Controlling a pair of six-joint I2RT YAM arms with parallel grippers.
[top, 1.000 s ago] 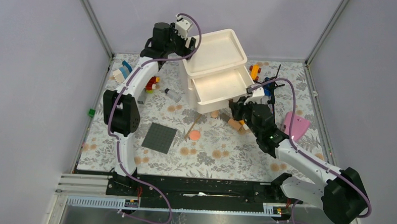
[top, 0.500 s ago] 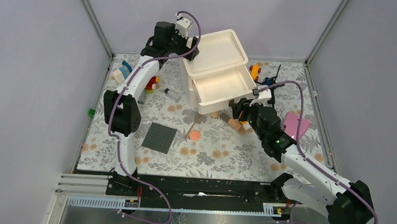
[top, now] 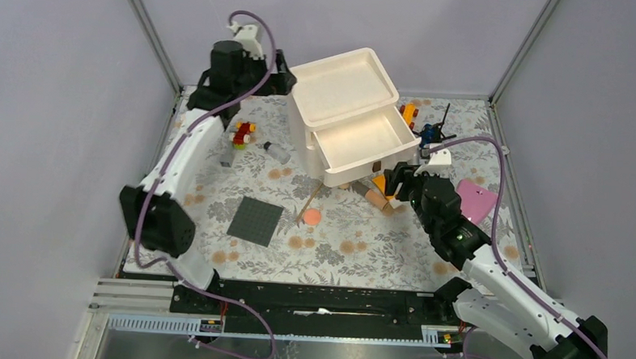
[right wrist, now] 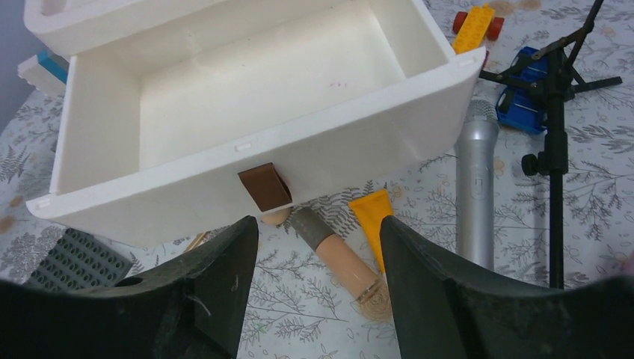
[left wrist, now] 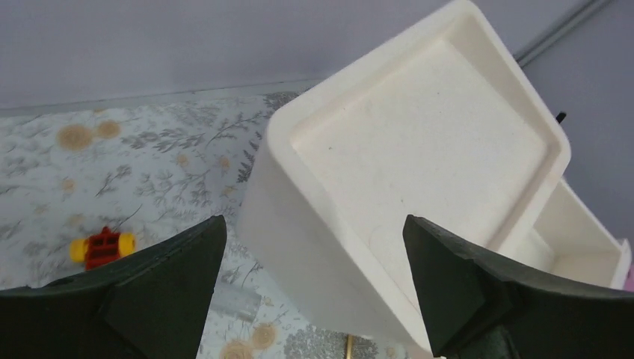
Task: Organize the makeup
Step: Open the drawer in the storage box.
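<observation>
The white drawer unit [top: 346, 116] is being seen at 12 o'clock on the table, its lower drawer [right wrist: 247, 97] pulled out and bare inside, so no makeup is being stored yet. The left gripper [left wrist: 312, 224] is being held spread wide and empty beside the unit's top tray. The right gripper [right wrist: 318, 224] is being held parted too, gripping nothing, just in front of the drawer front. A likely risk: a finger being caught on the drawer lip or brown pull tab [right wrist: 264, 187] in a descent, since the tubes are partly tucked under that front. The black stand [right wrist: 553, 149] could be getting knocked as well. The silver-grey tube [right wrist: 476, 187] is lying at 4 o'clock of the drawer. The dark-capped beige tube [right wrist: 336, 258], round and prone to rolling, is lying at 5 o'clock just beside the flat orange tube [right wrist: 374, 221]; both might be getting pinched together. The salmon disc [top: 311, 216] is lying at 6 o'clock.
</observation>
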